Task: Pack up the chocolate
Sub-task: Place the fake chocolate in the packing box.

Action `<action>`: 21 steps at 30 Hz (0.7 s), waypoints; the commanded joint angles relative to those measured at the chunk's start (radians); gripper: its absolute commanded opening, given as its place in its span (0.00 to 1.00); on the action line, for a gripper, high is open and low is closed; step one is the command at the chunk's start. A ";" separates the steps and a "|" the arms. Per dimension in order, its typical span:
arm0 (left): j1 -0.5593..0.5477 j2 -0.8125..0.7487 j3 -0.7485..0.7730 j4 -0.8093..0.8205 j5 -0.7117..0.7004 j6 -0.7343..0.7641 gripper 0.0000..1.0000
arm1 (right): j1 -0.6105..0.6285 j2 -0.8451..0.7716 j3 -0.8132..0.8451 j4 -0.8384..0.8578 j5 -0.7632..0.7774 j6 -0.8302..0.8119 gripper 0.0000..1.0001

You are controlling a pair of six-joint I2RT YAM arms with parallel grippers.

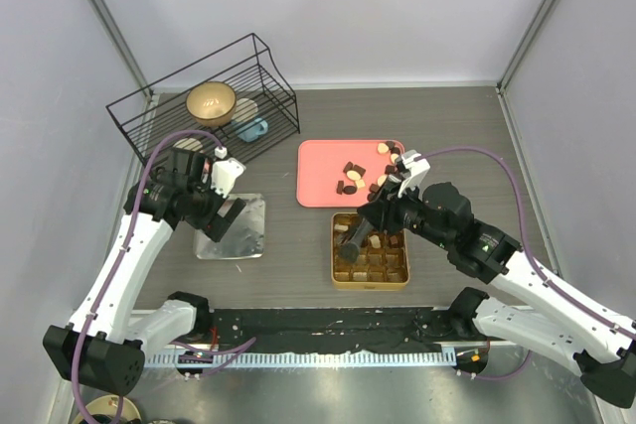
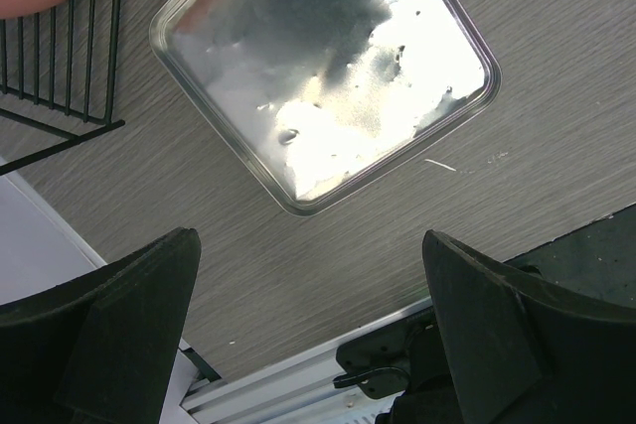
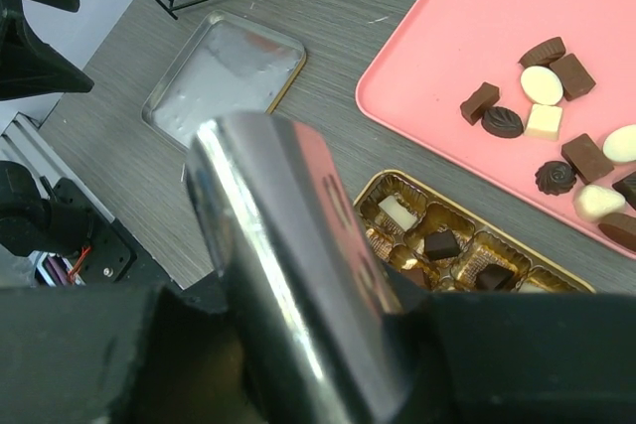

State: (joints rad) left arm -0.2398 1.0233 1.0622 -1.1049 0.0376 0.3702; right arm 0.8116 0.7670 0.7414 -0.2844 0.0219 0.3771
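Several pieces of chocolate (image 1: 350, 174) (image 3: 542, 86), dark, brown and cream, lie on the pink tray (image 1: 318, 171) (image 3: 427, 57). More pieces sit in cups of the gold gridded tin (image 1: 370, 285) (image 3: 397, 178). My right gripper (image 1: 373, 215) (image 3: 298, 275) hovers over the tin's left side, shut on a shiny metal tool (image 3: 268, 215) whose tip points down at the tin. Whether the tip carries a piece is hidden. My left gripper (image 1: 227, 213) (image 2: 308, 245) hangs open and holds nothing, above the left side of a silver lid (image 1: 231, 227) (image 2: 328, 76).
A black wire rack (image 1: 268, 71) stands at the back left and holds a gold bowl (image 1: 211, 101) and a small blue object (image 1: 253, 129). The silver lid (image 3: 224, 71) lies left of the tin. A black strip (image 1: 328, 325) runs along the table's near edge.
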 commanded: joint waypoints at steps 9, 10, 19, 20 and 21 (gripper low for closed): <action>0.007 -0.020 0.035 0.013 -0.011 0.004 1.00 | 0.015 -0.003 0.018 0.047 0.029 0.008 0.29; 0.007 -0.020 0.035 0.013 -0.010 0.004 1.00 | 0.015 -0.006 0.016 0.047 0.029 0.008 0.30; 0.007 -0.025 0.039 0.010 -0.015 0.006 1.00 | 0.023 -0.014 0.013 0.039 0.032 0.009 0.34; 0.005 -0.023 0.038 0.010 -0.016 0.006 1.00 | 0.023 -0.011 0.012 0.042 0.032 0.011 0.34; 0.005 -0.023 0.039 0.010 -0.016 0.006 1.00 | 0.024 -0.011 0.015 0.041 0.032 0.009 0.35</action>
State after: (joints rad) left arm -0.2398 1.0199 1.0626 -1.1049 0.0269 0.3714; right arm 0.8280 0.7662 0.7414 -0.2852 0.0410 0.3771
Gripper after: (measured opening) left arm 0.996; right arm 0.349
